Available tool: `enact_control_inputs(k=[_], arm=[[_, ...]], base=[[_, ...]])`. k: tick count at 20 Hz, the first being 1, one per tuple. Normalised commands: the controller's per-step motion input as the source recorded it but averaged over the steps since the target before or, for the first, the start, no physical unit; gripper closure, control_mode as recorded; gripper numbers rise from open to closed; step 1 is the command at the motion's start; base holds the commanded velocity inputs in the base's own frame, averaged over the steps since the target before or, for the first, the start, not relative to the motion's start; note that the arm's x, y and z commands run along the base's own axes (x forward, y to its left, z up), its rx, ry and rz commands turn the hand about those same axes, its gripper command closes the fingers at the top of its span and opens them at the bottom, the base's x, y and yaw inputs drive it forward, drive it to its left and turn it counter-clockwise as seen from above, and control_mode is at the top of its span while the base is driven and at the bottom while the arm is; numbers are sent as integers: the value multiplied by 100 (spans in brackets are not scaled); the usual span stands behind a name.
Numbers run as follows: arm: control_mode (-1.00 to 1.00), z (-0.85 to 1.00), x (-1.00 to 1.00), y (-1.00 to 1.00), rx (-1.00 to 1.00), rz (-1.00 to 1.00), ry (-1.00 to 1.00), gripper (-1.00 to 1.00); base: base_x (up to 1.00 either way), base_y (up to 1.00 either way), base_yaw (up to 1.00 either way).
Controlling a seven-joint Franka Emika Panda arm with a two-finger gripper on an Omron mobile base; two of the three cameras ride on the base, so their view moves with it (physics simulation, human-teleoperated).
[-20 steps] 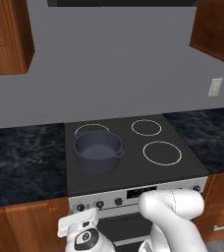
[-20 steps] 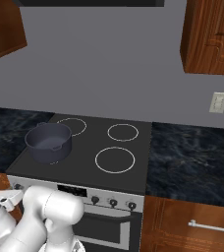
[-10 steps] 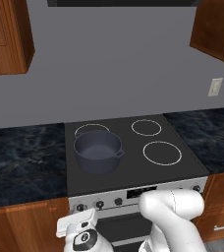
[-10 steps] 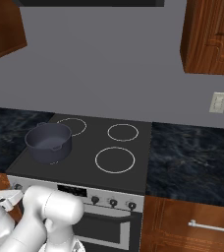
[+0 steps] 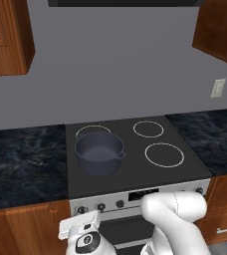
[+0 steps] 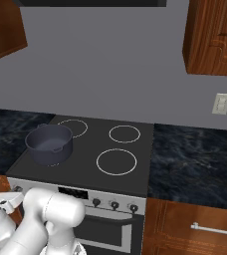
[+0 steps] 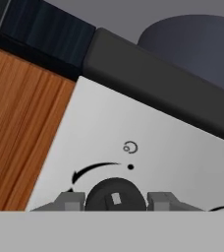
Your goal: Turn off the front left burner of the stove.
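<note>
The stove (image 5: 135,169) stands between two dark marbled countertops (image 5: 23,162), its black glass top marked with thin white rings. A dark grey pot (image 5: 99,152) with two small side handles sits on the front left ring of the stove, empty as far as the left base view shows. The other three rings are bare.

The silver front panel (image 6: 80,191) runs along the stove's front edge, with a dark display at its centre and small dark knobs on either side of it. Wooden cabinet fronts (image 6: 195,229) flank the stove below the counters, and a light switch plate (image 6: 221,103) is on the grey wall above the right counter.

In the hand view, the gripper (image 7: 116,201) is at the left end of the panel, directly in front of one dark knob (image 7: 116,196) with a pale marker on its face. The two fingertips (image 7: 69,201) stand one on each side of this knob, very near its rim; whether they touch or clamp it cannot be told. A curved black arrow and a small burner symbol are printed on the panel just above the knob. The pot's dark wall rises behind the stove's front edge, above the knob.
</note>
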Motion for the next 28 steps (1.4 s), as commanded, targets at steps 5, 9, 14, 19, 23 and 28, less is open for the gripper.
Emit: enact_control_inputs(k=[5, 9, 14, 19, 23, 28], arm=[[-100, 0, 1, -3, 4, -3, 0, 100], [-100, 0, 0, -2, 16, -9, 0, 100], [-100, 0, 0, -4, 27, -13, 0, 100], [-100, 0, -4, 0, 29, -14, 0, 100], [-100, 0, 0, -1, 29, -14, 0, 100], [-100, 0, -2, -8, 31, -15, 0, 100]], base=[[0, 0, 0], [0, 0, 0], [0, 0, 0], [0, 0, 0], [0, 0, 0], [0, 0, 0]])
